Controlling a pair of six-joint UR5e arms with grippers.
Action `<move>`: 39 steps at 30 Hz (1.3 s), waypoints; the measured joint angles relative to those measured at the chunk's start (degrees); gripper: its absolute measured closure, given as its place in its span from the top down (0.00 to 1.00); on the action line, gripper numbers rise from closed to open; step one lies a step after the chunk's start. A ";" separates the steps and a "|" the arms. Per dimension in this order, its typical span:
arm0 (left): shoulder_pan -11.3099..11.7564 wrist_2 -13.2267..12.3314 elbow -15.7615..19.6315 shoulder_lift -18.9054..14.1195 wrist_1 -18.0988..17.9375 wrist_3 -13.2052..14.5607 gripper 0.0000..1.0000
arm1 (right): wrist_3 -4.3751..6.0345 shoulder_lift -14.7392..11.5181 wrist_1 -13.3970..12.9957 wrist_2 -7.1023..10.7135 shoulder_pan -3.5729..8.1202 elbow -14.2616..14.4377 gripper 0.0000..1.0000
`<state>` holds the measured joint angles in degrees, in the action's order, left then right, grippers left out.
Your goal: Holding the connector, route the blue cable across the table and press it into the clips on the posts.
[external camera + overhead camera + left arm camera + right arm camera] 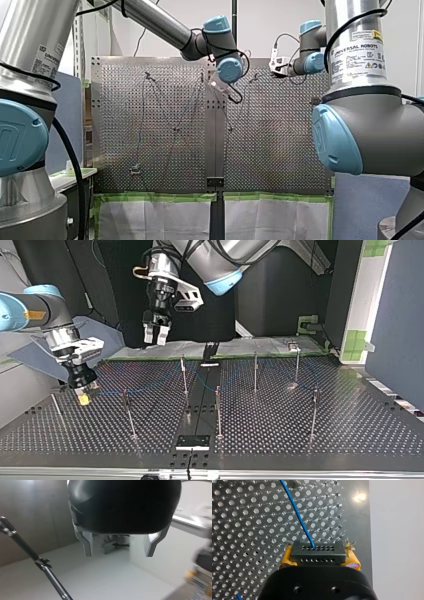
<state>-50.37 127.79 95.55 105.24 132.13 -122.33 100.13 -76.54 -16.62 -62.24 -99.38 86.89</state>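
Left gripper (119,553) up high, fingers spread, gap between them bare. Thin post (30,552) slants beside one finger, apart. Right gripper (84,396) high over table (242,530), pads clamped on connector (317,553). Blue cable (298,515) crosses ahead of fingertips; table edge just beside one pad. Next post (129,412) near, bare table between.

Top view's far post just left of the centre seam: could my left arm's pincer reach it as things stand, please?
Probably yes: my left pincer hangs open near that post, nothing between them.
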 joint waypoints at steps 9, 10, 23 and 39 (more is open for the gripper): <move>0.35 0.33 5.46 5.06 -5.45 -1.21 0.99 | -0.08 -0.01 0.00 -0.07 -0.09 0.00 0.00; 0.38 0.20 5.99 5.27 -5.97 -1.58 0.99 | -0.08 -0.02 0.00 -0.08 -0.11 0.00 0.00; 3.13 2.13 14.22 5.82 -13.38 -2.89 0.99 | -0.02 -0.07 0.06 -0.09 0.15 0.00 0.00; 10.90 0.04 23.23 5.90 -9.09 4.03 0.99 | 0.27 -0.07 0.09 -0.09 0.42 0.01 0.00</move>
<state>-39.47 127.83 118.78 111.14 123.04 -118.30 100.40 -76.61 -16.53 -62.32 -98.96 86.89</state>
